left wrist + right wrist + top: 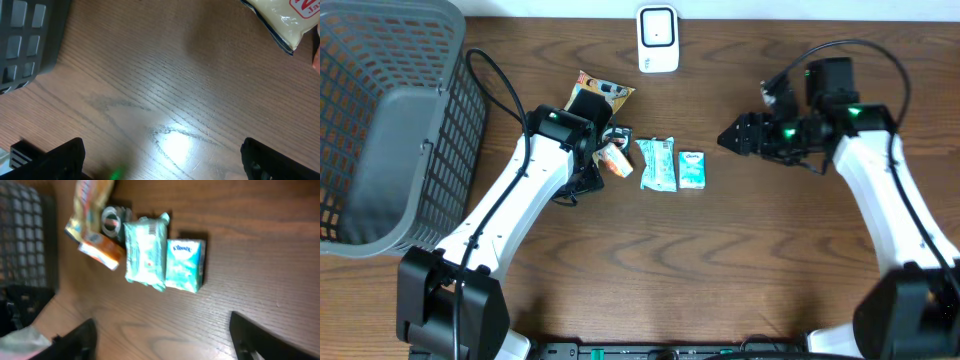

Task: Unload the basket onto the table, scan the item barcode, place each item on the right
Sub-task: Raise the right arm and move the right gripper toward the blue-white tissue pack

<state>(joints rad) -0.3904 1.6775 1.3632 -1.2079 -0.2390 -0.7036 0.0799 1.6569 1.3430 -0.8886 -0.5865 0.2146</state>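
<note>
Hovering with jaws apart at two o'clock of the Kleenex pack (691, 169), which lies on the bench (770, 260) at six o'clock of the scanner (658, 38), the right gripper (730, 138) should centre over its long sides before pinching, while the left gripper (161, 147) sits likewise spread.

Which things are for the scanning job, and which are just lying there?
For the job: white scanner; tissue pack; teal wipes pack; orange box; yellow snack bag.
Probably just lying about: grey basket; small ring, maybe tape.
</note>
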